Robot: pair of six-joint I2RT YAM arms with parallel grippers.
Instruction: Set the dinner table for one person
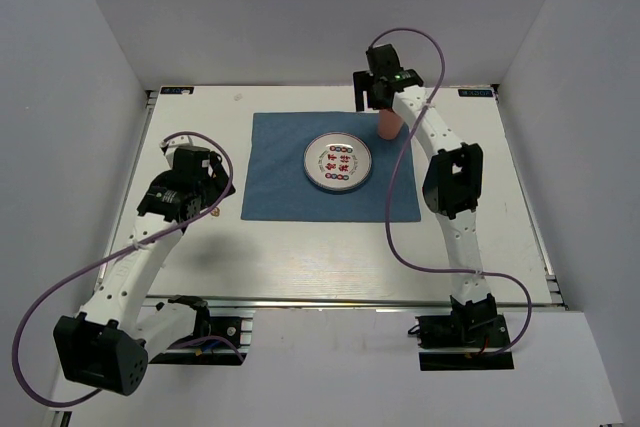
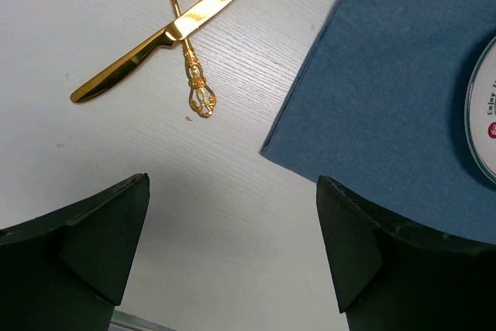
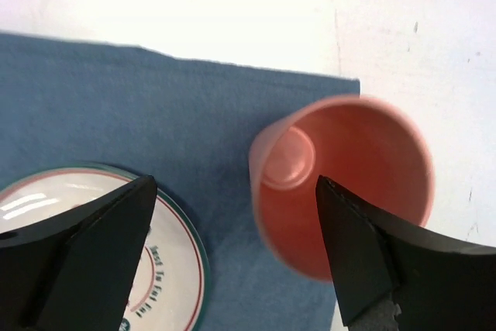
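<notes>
Right gripper [image 3: 235,184] jaws wide, empty, near pink cup [image 3: 349,184] upright on blue cloth [image 3: 116,98], plate's [image 3: 172,261] 2 o'clock. Left gripper [image 2: 232,180] wide, empty; crossed knife [image 2: 167,32], fork [image 2: 191,63] at 11 o'clock.

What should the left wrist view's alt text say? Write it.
A gold knife lies crossed with a gold fork on the white table, beside a blue cloth holding a plate. The open left gripper frames the bottom.

Dinner table [image 1: 300,257], large white rectangular top, flat; metal rail along near edge
</notes>
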